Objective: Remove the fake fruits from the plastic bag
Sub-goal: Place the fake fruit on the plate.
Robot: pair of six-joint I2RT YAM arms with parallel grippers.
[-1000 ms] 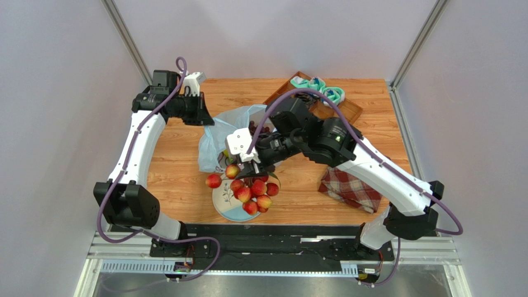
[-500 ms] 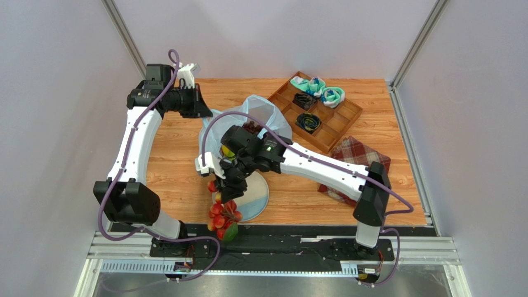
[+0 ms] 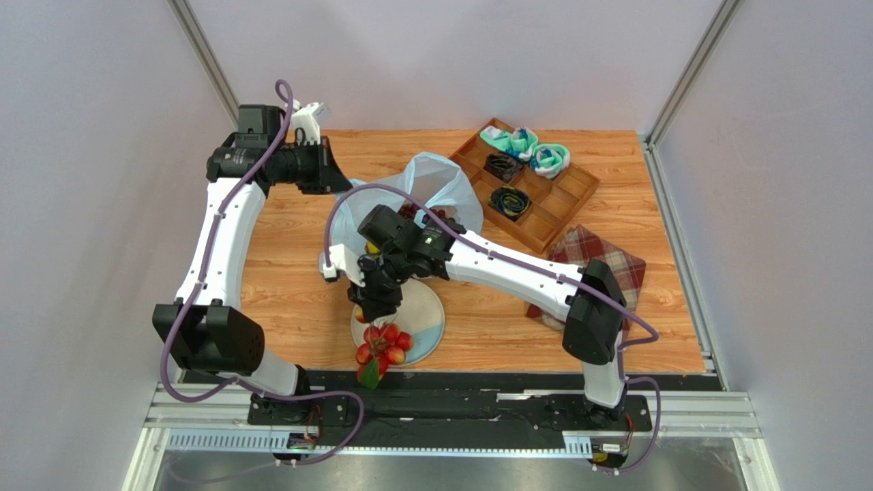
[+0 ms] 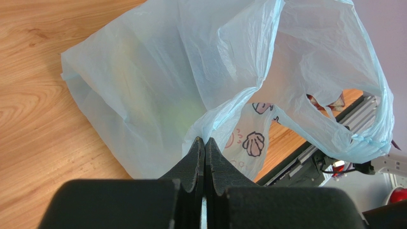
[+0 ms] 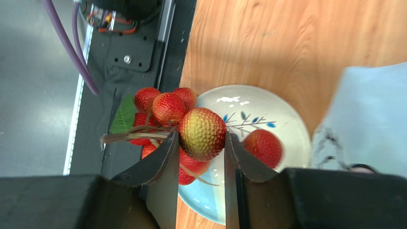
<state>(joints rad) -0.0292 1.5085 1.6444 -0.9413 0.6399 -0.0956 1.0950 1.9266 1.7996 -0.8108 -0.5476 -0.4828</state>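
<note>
The pale-blue plastic bag (image 3: 435,184) stands open at mid table. My left gripper (image 3: 333,176) is shut on a fold of its rim, as the left wrist view (image 4: 204,141) shows, where the bag (image 4: 191,71) fills the frame. A dark grape bunch (image 3: 415,212) shows in the bag's mouth, and a green patch (image 4: 188,117) shows through its wall. My right gripper (image 3: 375,307) is shut on one fruit of the cluster of red fruits (image 3: 381,346). In the right wrist view the gripper (image 5: 200,137) holds the cluster (image 5: 165,107) just over the near-left edge of a plate (image 5: 286,125). No banana is in view.
The white and blue plate (image 3: 425,319) lies near the table's front edge, beside the black base rail (image 3: 461,384). A wooden compartment tray (image 3: 562,192) with rolled socks stands at the back right. A red plaid cloth (image 3: 615,261) lies at the right.
My right gripper carried the red cluster from over the plate out past its near-left edge, then back a little. My left gripper has pulled the bag's rim higher and wider.
</note>
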